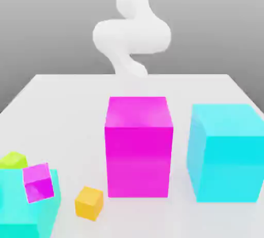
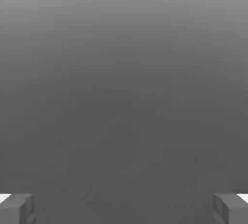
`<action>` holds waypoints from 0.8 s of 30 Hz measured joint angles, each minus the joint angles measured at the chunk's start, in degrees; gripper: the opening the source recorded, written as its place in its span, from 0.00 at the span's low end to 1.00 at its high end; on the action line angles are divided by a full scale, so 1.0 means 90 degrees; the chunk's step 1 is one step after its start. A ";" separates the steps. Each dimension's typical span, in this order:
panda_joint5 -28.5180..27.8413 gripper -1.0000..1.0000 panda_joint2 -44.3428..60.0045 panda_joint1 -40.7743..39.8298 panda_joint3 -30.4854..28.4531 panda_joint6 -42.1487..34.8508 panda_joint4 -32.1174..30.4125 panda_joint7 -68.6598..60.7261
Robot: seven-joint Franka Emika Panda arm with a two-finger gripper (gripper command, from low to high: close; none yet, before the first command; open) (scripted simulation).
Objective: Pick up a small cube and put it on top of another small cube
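The small lime yellow-green cube (image 1: 14, 159) sits at the exterior view's far left, partly hidden behind a cyan block (image 1: 23, 208). A small magenta cube (image 1: 38, 182) rests tilted against that cyan block, and a small orange cube (image 1: 89, 202) lies on the table just to its right. My white arm (image 1: 131, 36) rises at the far side of the table, behind the big magenta block (image 1: 138, 147). In the hand view my gripper (image 2: 124, 209) is open. Its grey fingertips (image 2: 18, 209) stand far apart with nothing between them, before a plain grey background.
A big cyan block (image 1: 227, 152) stands at the exterior view's right, next to the big magenta block in the middle. The white table (image 1: 67, 108) stretches back to a far edge under the arm.
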 joint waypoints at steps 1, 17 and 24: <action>-0.0049 0.50 0.0227 -0.0213 0.0009 0.0106 -0.0067 0.0294; -0.0576 0.50 0.3578 -0.2763 -0.0615 0.1672 -0.1057 0.4501; 0.0030 0.50 0.5033 -0.3693 -0.1094 0.2379 -0.1498 0.5733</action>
